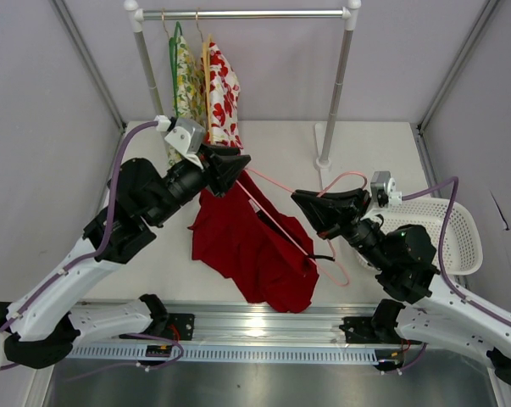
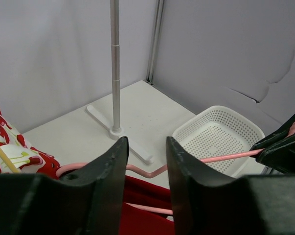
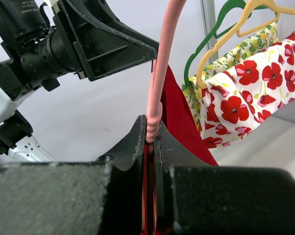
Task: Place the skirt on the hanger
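The deep red skirt (image 1: 247, 246) hangs and trails on the table between my arms. It also shows in the left wrist view (image 2: 147, 186) and the right wrist view (image 3: 179, 112). The pale pink hanger (image 1: 272, 219) runs across the skirt, lifted off the table. My right gripper (image 1: 302, 202) is shut on the hanger's wire (image 3: 162, 63), its jaws (image 3: 151, 128) pinching it, with red fabric beyond them. My left gripper (image 1: 236, 170) is at the skirt's top end. Its jaws (image 2: 146, 144) stand apart, with the hanger wire (image 2: 225, 157) and the skirt beyond them.
A clothes rail (image 1: 247, 13) stands at the back, its right post's foot (image 1: 323, 144) on the table. It bears a green hanger with a yellow-green floral garment (image 1: 186, 80) and a pale yellow hanger with a white red-print garment (image 1: 224, 93). A white basket (image 1: 446, 222) sits at the right.
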{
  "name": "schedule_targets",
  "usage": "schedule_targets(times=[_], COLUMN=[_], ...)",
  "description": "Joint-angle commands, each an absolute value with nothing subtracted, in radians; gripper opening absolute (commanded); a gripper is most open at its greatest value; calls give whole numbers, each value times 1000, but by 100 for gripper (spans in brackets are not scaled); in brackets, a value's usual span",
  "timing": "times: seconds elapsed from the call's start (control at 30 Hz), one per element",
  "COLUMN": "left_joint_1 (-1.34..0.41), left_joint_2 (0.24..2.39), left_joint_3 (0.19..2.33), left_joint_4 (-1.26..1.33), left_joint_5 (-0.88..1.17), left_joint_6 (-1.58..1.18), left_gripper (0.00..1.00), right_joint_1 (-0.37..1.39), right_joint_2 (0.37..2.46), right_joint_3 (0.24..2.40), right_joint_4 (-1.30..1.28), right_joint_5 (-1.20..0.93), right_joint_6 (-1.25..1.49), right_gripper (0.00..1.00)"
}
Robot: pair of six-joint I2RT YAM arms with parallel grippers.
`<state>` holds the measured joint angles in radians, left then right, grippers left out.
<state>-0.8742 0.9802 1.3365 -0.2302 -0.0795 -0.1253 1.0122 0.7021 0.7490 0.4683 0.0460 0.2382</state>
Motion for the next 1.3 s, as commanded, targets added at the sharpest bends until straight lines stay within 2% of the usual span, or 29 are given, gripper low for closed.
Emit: schedule_targets(times=[0.0, 0.07, 0.37, 0.5, 0.6, 0.73, 0.9, 0.93, 1.1, 1.13, 1.27], left_joint_1=[-876, -876, -890, -911, -937, -966, -966, -965, -966, -966, -966], left_joint_2=[1003, 1020, 1019, 1015, 1026, 997, 950, 943, 954, 957, 959], left_joint_3=[1399, 1408, 1335, 1302, 1305, 1301, 1336, 1371, 1546, 1564, 1638], left_joint_4=[-224, -244, -204, -181, -190, -178, -219, -242, -396, -420, -501], left_joint_5=[-8, 31, 169, 207, 227, 109, -125, -150, -160, -150, -63], left_joint_6=[-87, -86, -178, -203, -195, -176, -132, -117, 35, 54, 152], left_gripper=[37, 28, 21, 20, 23, 41, 50, 55, 64, 72, 75], right_joint_1=[1023, 1023, 1023, 1023, 1022, 1022, 1022, 1022, 1020, 1020, 1020], right_joint_2=[709, 727, 773, 785, 792, 793, 811, 816, 830, 833, 860], right_joint_3=[808, 816, 857, 867, 865, 873, 925, 942, 1012, 1026, 1100], right_joint_4=[659, 667, 664, 655, 664, 655, 552, 517, 353, 304, 212], right_joint_5=[-3, -6, -9, -3, -3, -2, -12, -18, -112, -135, -236], right_joint_6=[261, 261, 245, 238, 242, 245, 244, 247, 247, 244, 245], right_gripper=[0, 0, 0, 0, 0, 0, 0, 0, 0, 0, 0])
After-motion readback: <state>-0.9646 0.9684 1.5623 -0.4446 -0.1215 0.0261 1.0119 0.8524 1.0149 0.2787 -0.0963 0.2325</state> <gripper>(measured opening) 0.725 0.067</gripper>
